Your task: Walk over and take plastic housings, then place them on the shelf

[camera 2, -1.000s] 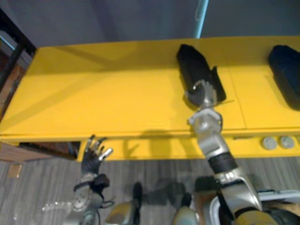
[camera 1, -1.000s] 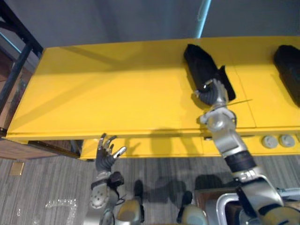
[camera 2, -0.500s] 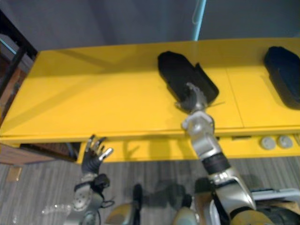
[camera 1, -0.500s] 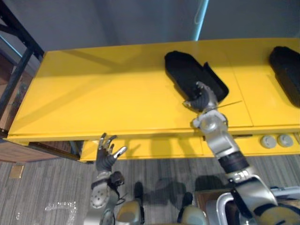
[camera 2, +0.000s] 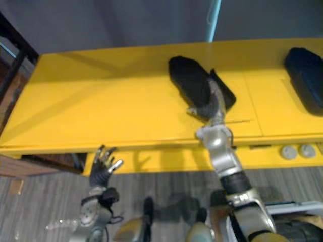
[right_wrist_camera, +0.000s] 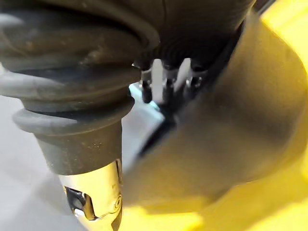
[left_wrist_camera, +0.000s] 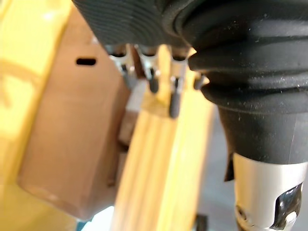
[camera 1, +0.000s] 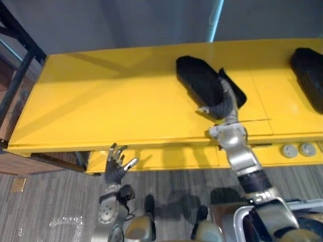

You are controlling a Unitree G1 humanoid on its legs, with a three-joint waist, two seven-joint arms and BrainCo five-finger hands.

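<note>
black plastic housing [camera 1: 198, 83] laid on yellow counter [camera 1: 111, 101], mid-back | right robot hand [camera 1: 222, 104] set on its near end, grip closed or not cannot be told | left robot hand [camera 1: 116, 170] released, below counter edge | housing judged light, stiff, slippery shell; best taken across narrow near end

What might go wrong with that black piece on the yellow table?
The right hand meets the black housing at its near end alone, so it might tip or slip if lifted. The left hand hangs open below the yellow table and could knock its front edge if raised.
</note>
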